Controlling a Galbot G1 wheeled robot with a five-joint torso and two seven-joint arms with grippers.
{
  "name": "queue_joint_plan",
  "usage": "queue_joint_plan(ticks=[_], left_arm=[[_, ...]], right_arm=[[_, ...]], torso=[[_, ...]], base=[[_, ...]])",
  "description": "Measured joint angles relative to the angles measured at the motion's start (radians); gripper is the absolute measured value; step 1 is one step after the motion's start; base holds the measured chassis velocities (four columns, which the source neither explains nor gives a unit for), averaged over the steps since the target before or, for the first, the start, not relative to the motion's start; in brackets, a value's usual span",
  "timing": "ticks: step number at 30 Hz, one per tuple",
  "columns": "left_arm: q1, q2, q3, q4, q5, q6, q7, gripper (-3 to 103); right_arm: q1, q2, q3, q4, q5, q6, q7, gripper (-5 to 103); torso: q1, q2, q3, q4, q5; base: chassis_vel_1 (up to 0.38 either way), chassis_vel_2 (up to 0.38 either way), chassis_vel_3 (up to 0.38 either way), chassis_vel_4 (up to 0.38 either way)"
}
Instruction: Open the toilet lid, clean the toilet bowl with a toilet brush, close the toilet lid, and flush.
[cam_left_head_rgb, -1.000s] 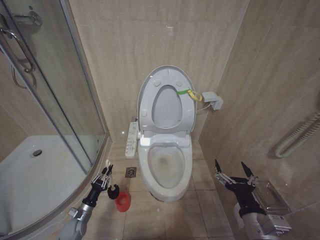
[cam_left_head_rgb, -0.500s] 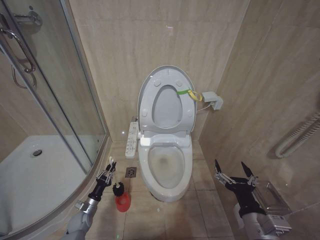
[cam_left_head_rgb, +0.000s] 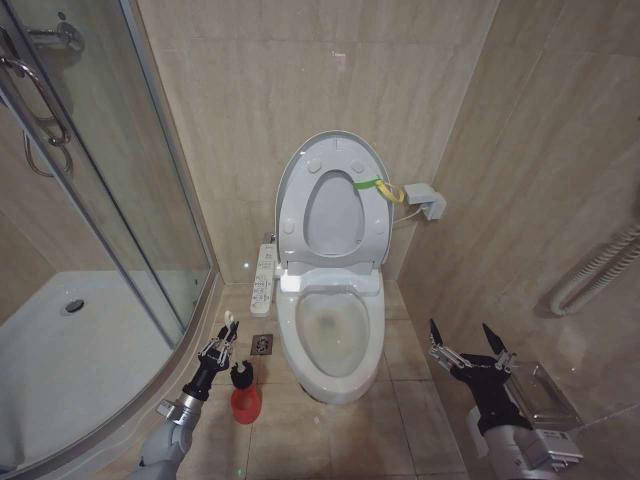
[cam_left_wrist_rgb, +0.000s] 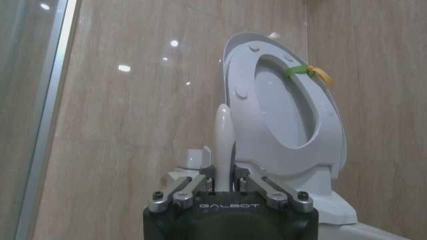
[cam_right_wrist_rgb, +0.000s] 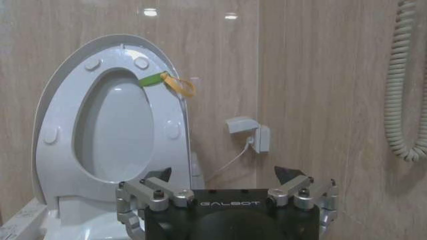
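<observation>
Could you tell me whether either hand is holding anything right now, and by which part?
The left hand grips the toilet brush by its white handle, near the top; the right hand is open and empty.

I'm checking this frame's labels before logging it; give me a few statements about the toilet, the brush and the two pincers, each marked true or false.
1. The toilet lid stands raised against the wall. True.
2. The left pincer is shut on the toilet brush handle. True; the left wrist view shows the white stick clamped between its fingers.
3. The brush's bristle head is down inside the toilet bowl. False; it sits just above the red holder on the floor, beside the bowl.
4. The right pincer grips the yellow-green band. False; it hangs open and empty, right of the bowl.
5. The ring seat is lowered onto the bowl. False; it is raised with the lid.
</observation>
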Motion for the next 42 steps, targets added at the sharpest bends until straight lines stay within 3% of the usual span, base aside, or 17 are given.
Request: queue_joint_plan(ticks=[10, 20, 33, 42], left_arm=[[0.014, -0.007, -0.003, -0.010, 0.020, 0.001, -0.006, 18], [0.015, -0.002, -0.010, -0.004, 0.023, 0.001, 0.007, 18], [-0.009, 0.016, -0.017, 0.126, -0.004, 0.001, 0.073, 18], [-0.030, 0.025, -0.005, 0.129, -0.021, 0.000, 0.089, 18]], right_arm=[[0.000, 0.000, 0.000, 0.000, 0.000, 0.000, 0.000, 100], [0.000, 0.000, 0.000, 0.000, 0.000, 0.000, 0.000, 100], [0.000, 0.000, 0.000, 0.000, 0.000, 0.000, 0.000, 100], [0.000, 0.000, 0.000, 0.000, 0.000, 0.000, 0.000, 100]], torso=[[-0.004, -0.009, -0.005, -0.0001, 0.0000], [-0.023, -0.051, -0.029, -0.0003, -0.0001], [-0.050, -0.118, -0.067, -0.0001, -0.0001], [-0.065, -0.153, -0.089, -0.0001, -0.0001]], base=[[0.000, 0.000, 0.000, 0.000], [0.000, 0.000, 0.000, 0.000], [0.000, 0.000, 0.000, 0.000], [0.000, 0.000, 0.000, 0.000]])
